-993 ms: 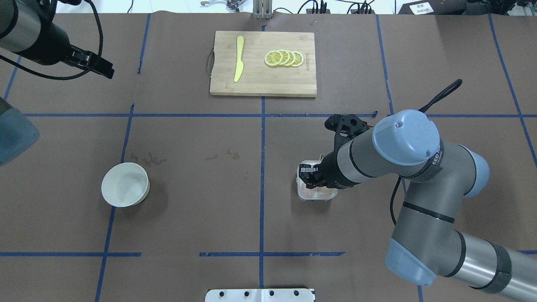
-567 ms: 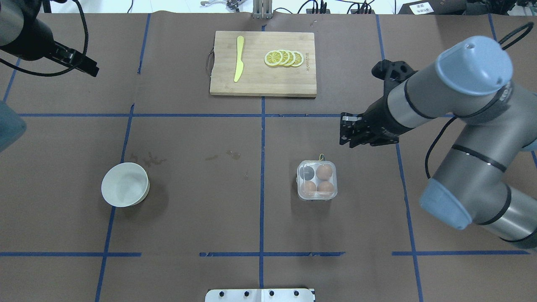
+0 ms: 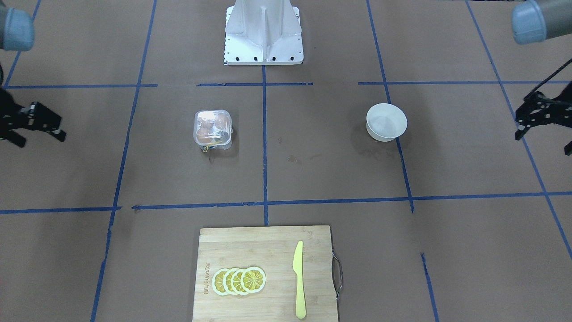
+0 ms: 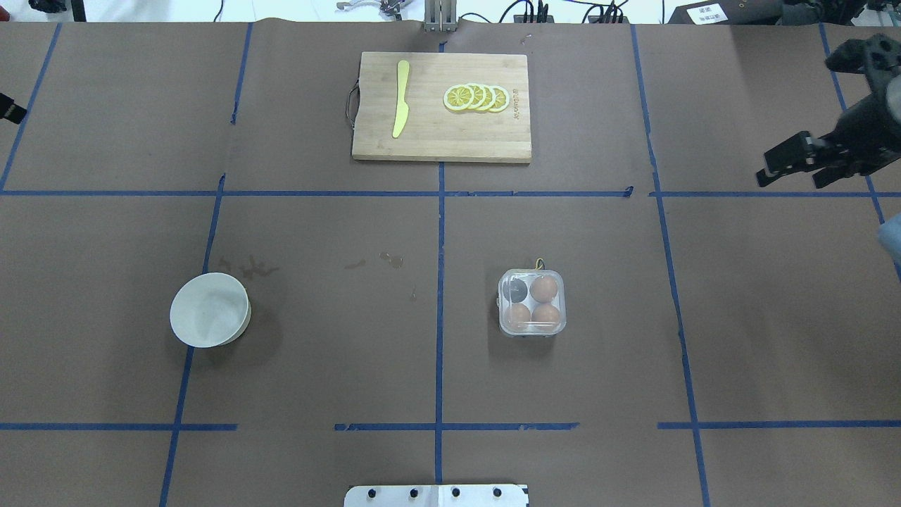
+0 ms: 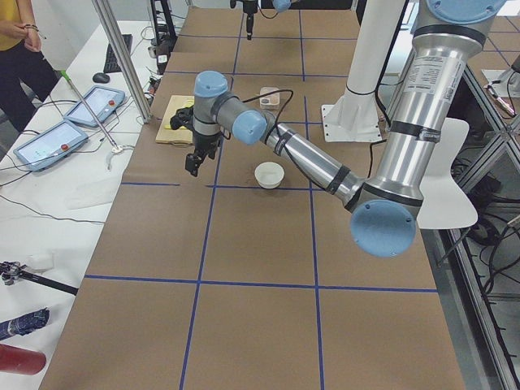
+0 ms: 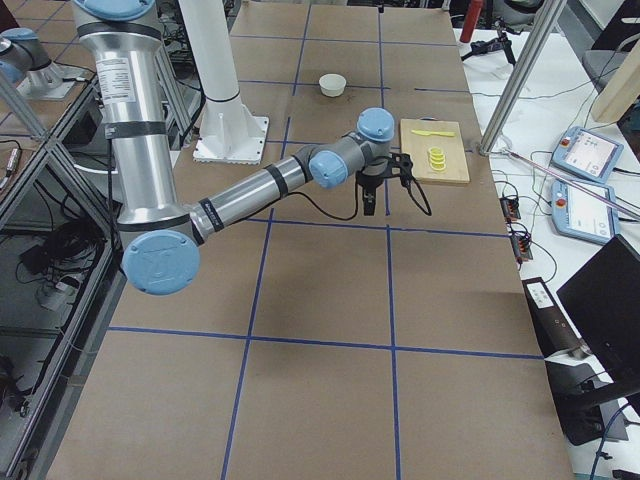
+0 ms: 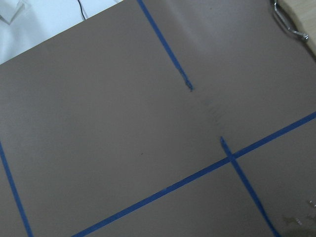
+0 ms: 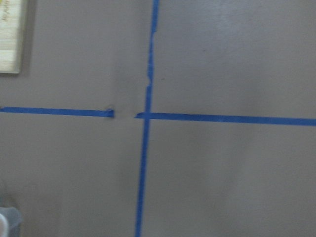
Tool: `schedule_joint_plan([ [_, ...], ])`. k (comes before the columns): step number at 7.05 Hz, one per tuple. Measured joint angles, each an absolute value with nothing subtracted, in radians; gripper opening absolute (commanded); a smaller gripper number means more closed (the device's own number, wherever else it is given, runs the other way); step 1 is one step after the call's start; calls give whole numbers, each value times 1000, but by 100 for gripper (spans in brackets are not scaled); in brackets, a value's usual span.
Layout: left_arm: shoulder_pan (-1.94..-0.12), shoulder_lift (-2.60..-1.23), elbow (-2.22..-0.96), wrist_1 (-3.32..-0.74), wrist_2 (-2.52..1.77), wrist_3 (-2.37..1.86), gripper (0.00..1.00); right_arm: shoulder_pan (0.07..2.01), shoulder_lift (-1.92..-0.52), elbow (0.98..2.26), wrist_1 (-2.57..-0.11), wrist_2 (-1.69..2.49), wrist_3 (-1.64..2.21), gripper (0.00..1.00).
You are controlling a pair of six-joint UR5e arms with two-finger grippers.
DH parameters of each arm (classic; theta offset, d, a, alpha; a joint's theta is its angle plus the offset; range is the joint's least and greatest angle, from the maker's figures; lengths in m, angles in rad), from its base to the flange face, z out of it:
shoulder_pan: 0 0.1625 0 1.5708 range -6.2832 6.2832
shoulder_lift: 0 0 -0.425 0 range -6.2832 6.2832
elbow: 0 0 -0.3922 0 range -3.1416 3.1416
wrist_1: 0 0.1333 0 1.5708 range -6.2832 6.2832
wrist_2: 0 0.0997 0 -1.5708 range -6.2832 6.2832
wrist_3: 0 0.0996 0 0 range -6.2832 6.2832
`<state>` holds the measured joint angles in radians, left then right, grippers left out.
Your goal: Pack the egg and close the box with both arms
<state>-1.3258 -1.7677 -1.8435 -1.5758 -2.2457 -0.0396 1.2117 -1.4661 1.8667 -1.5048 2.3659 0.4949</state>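
The box (image 4: 531, 303) sits right of centre, lid apparently down over 3 brown eggs (image 4: 544, 289). My right gripper (image 4: 794, 172) and left gripper (image 3: 543, 136) both hang spread and empty, well apart from it. I'd check the lid seam, then park both arms high.

- Table (image 4: 317, 366): brown all over, crossed by a blue tape grid.
- Box (image 4: 532, 332), centre right: clear, three tan-brown eggs (image 4: 544, 289) showing, one cell dark.
- Bowl (image 4: 210, 310), left: white.
- Board (image 4: 436, 144), top centre: pale wood; knife (image 4: 401, 98) and lemon slices (image 4: 477, 98) yellow.
- Right gripper (image 4: 792, 172), upper right: black.
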Motion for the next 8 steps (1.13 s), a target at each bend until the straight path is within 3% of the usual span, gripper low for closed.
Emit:
schedule_joint_plan([
  [4, -1432, -1584, -1807, -1622, -2277, 78, 100, 1529, -1480, 1626, -1648, 2377, -139, 100],
  [8, -1473, -1563, -1732, -1643, -2276, 118, 100, 1579, -1498, 1613, -1714, 2415, -195, 100],
])
